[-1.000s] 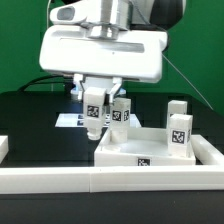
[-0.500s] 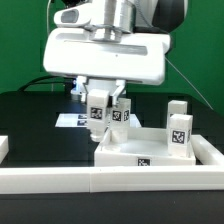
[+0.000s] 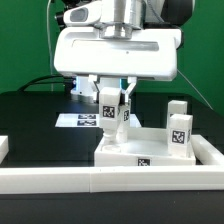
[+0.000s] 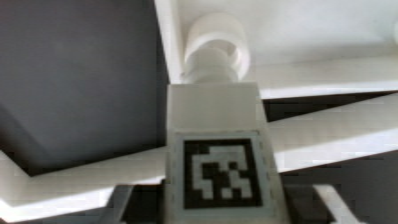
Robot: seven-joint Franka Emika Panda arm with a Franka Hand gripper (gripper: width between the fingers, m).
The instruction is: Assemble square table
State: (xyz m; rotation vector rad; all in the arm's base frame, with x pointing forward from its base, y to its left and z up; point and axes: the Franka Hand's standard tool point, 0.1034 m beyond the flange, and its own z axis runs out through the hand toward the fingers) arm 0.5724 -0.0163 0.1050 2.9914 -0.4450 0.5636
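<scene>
Your gripper (image 3: 110, 100) is clamped on one white tagged leg (image 3: 108, 112), held upright with its tag facing the exterior camera. The leg hangs over the corner of the square tabletop (image 3: 150, 152) nearest the exterior view's left; its lower end sits at or just above the slab, and you can't tell from either view whether it touches. In the wrist view the leg (image 4: 217, 150) fills the middle of the frame, tag readable, its rounded far end over the white tabletop (image 4: 338, 70). The tabletop lies flat on the black table (image 3: 40, 125), with a wedge-shaped gap between it and the long white rail (image 3: 110, 178), edge tag facing the exterior camera. Two more legs stand on the exterior view's right: one (image 3: 179, 135) on the tabletop, another (image 3: 177, 108) behind it. The marker board (image 3: 78, 120) lies flat behind the gripper.
</scene>
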